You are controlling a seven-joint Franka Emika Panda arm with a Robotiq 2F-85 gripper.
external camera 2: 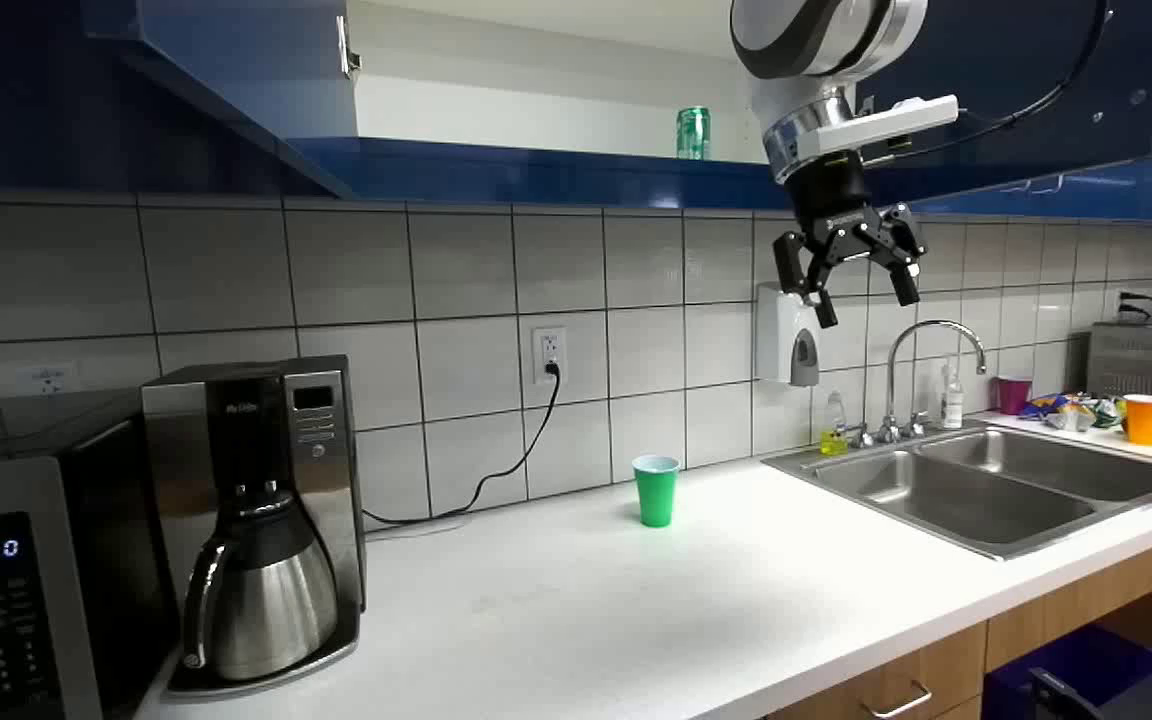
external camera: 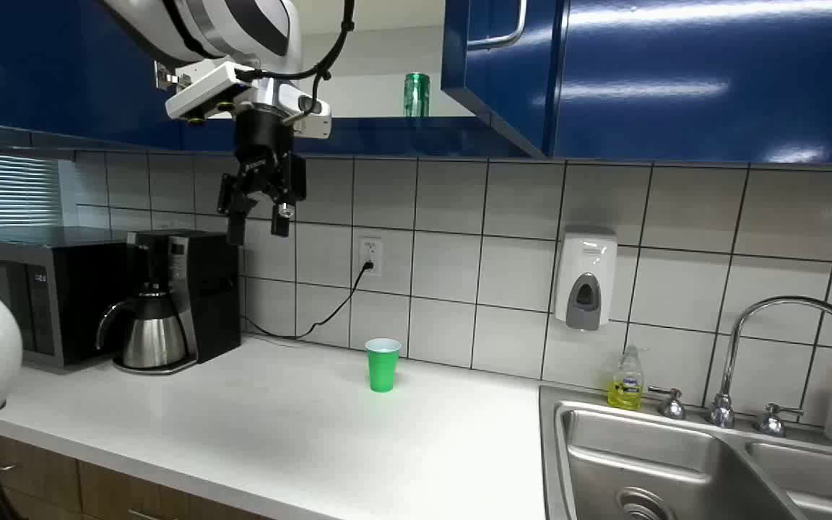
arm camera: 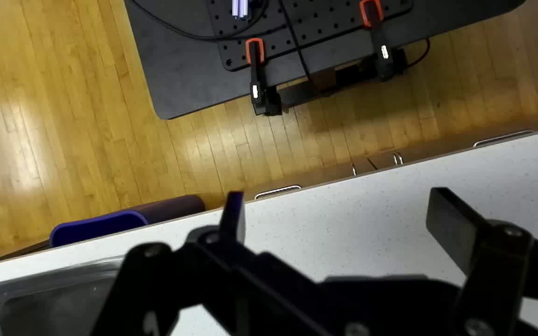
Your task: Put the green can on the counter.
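Observation:
The green can (external camera: 417, 94) stands upright inside the open blue wall cabinet, near its front edge, and also shows in an exterior view (external camera 2: 693, 133). My gripper (external camera: 260, 227) hangs below cabinet height with its fingers pointing down, apart from the can. It is open and empty; its spread fingers also show in an exterior view (external camera 2: 865, 302) and in the wrist view (arm camera: 337, 200). The off-white counter (external camera: 279, 433) lies well below the gripper, also in an exterior view (external camera 2: 576, 620) and in the wrist view (arm camera: 325, 224). The can is out of the wrist view.
A bright-green cup (external camera: 383, 368) stands on the counter near the tiled wall. A coffee maker (external camera 2: 326, 480) and microwave (external camera: 62, 303) stand at one end, a steel sink (external camera: 552, 448) at the other. An open cabinet door (external camera: 506, 79) juts out beside the can. A soap dispenser (external camera: 589, 253) hangs on the wall.

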